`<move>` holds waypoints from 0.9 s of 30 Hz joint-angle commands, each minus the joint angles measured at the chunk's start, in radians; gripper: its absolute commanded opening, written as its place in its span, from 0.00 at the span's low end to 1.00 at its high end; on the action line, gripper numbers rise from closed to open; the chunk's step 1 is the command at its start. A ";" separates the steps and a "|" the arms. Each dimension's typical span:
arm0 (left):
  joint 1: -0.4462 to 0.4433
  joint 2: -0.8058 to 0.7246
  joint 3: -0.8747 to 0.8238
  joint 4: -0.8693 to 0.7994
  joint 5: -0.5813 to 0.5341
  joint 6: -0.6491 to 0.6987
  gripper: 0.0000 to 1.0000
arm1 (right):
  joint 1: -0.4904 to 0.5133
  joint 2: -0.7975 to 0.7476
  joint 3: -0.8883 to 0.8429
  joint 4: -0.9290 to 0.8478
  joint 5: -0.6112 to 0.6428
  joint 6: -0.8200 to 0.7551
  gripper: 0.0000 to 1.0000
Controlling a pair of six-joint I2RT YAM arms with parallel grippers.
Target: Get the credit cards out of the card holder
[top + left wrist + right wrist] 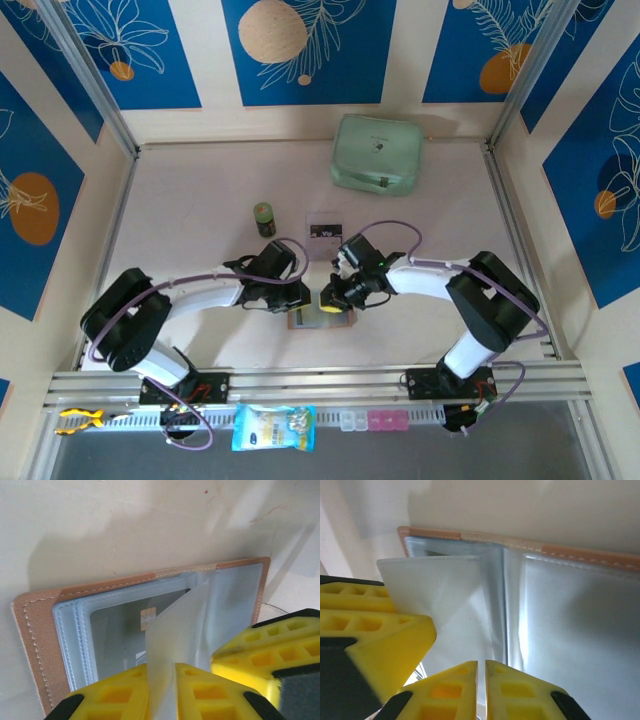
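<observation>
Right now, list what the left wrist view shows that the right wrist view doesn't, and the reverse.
Left wrist: a greyish card with a gold chip, tucked in a clear pocket, and the left gripper part open around a lifted clear plastic leaf. Right wrist: the sleeves' centre fold, with the right gripper closed in line with it. Both: the open tan-brown leather-like card holder and that raised leaf.

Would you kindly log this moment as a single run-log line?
card holder open on table | left gripper part open around clear sleeve | right gripper shut over holder | credit card inside pocket
</observation>
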 commanded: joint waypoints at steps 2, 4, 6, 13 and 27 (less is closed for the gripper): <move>-0.013 -0.035 0.026 -0.031 0.021 -0.004 0.18 | -0.008 -0.073 0.034 -0.095 0.037 -0.008 0.14; -0.015 -0.036 0.039 -0.036 0.027 -0.002 0.19 | -0.015 -0.100 0.039 -0.128 0.055 -0.017 0.14; -0.020 -0.035 0.052 -0.041 0.029 -0.001 0.19 | -0.026 -0.127 0.039 -0.154 0.070 -0.025 0.15; -0.039 -0.007 0.089 -0.044 0.034 0.001 0.17 | -0.075 -0.216 0.022 -0.206 0.079 -0.044 0.14; -0.093 0.145 0.233 -0.015 0.064 0.009 0.23 | -0.132 -0.319 -0.030 -0.246 0.073 -0.055 0.14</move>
